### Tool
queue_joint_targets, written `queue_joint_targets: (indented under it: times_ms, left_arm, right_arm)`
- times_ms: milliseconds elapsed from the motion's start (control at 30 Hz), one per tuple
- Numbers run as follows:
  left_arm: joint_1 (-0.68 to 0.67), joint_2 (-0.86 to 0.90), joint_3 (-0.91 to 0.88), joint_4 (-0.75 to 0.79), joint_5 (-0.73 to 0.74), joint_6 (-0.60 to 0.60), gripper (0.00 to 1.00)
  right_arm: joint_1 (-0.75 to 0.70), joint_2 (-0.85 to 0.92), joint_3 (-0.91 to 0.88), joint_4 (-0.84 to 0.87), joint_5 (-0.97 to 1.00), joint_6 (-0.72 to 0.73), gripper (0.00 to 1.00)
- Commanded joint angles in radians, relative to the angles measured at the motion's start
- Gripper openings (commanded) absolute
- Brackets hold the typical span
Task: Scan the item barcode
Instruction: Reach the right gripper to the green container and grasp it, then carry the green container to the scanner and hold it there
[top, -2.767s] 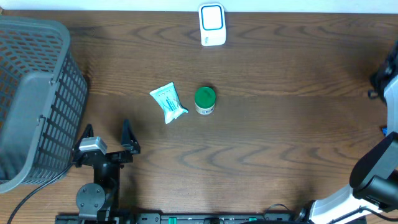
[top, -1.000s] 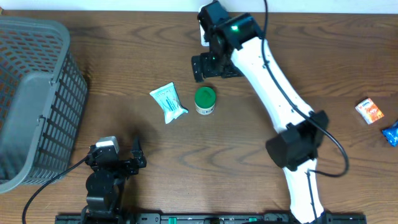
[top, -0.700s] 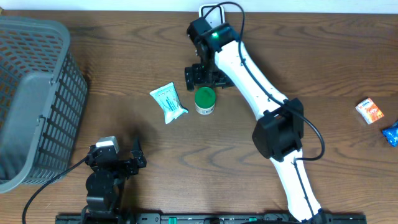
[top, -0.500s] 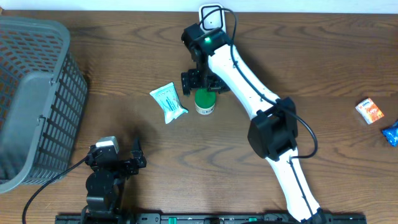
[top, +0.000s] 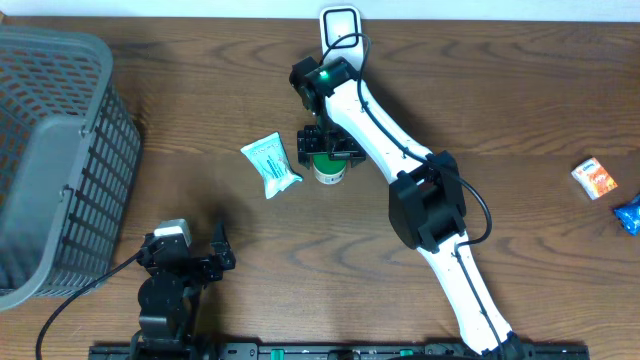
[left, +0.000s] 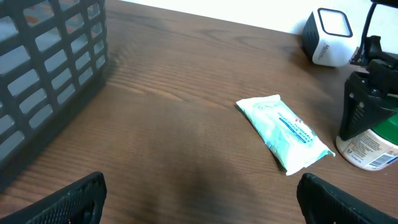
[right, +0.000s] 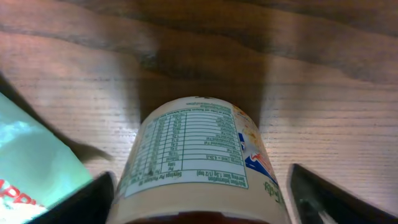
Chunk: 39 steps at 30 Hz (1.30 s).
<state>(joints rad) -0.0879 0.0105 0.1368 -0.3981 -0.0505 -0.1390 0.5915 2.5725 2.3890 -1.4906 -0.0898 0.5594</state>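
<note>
A small jar with a green lid (top: 328, 173) stands upright mid-table, its cream label with a nutrition table filling the right wrist view (right: 196, 155). My right gripper (top: 328, 150) is lowered over it, open, one finger on each side; in the right wrist view a gap shows between the right fingertip (right: 311, 193) and the label. The white scanner (top: 341, 25) stands at the far edge behind the arm. My left gripper (left: 199, 202) hangs open over bare wood near the front left, holding nothing. From there the jar (left: 367, 146) shows at the right edge.
A pale green wipes packet (top: 270, 165) lies just left of the jar. A grey mesh basket (top: 60, 150) fills the left side. An orange-and-white packet (top: 595, 178) and a blue one (top: 628, 215) lie at the right edge.
My right arm has swung from the right edge of the table leftward and down, settling its open jaws around the jar, now slightly narrower. The left arm has come down.
</note>
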Motion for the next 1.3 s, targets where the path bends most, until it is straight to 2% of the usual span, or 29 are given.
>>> queue_joint_targets:
  times_ms: [0,67,133,167,433,567,600,633,733,1067,1200,1267]
  left_arm:
    - [-0.003,0.000,-0.013,-0.027,0.006,-0.012,0.98]
    - [-0.003,0.000,-0.013,-0.027,0.006,-0.012,0.98]
    - [-0.003,0.000,-0.013,-0.027,0.006,-0.012,0.98]
    - [-0.003,0.000,-0.013,-0.027,0.006,-0.012,0.98]
    - [-0.003,0.000,-0.013,-0.027,0.006,-0.012,0.98]
    - [-0.003,0.000,-0.013,-0.027,0.006,-0.012,0.98]
    - [-0.003,0.000,-0.013,-0.027,0.006,-0.012,0.98]
    - [-0.003,0.000,-0.013,-0.027,0.006,-0.012,0.98]
    - [-0.003,0.000,-0.013,-0.027,0.006,-0.012,0.98]
    - [-0.003,0.000,-0.013,-0.027,0.006,-0.012,0.98]
    - [-0.003,0.000,-0.013,-0.027,0.006,-0.012,0.98]
    - [-0.003,0.000,-0.013,-0.027,0.006,-0.012,0.98]
  right_arm:
    - [0.006,0.005,-0.002,-0.002,0.013,0.012,0.77]
    - [0.002,0.005,-0.002,-0.004,0.014,0.012,0.75]
    - [-0.002,0.005,-0.002,-0.004,0.034,0.010,0.65]
    - [-0.002,0.005,-0.002,-0.006,0.050,0.008,0.63]
    - [-0.019,0.004,0.012,-0.099,0.062,-0.071,0.54]
    - [-0.027,0.003,0.080,-0.201,0.061,-0.108,0.52]
    - [-0.028,0.001,0.097,-0.211,0.035,-0.149,0.48]
    - [-0.029,-0.015,0.097,-0.211,-0.034,-0.203,0.52]
    - [-0.029,-0.048,0.097,-0.209,-0.179,-0.261,0.53]
    - [-0.021,-0.131,0.096,-0.209,-0.214,-0.216,0.54]
    - [-0.021,-0.138,0.096,-0.209,-0.166,-0.216,0.46]
    - [-0.021,-0.151,0.097,-0.208,-0.107,-0.216,0.46]
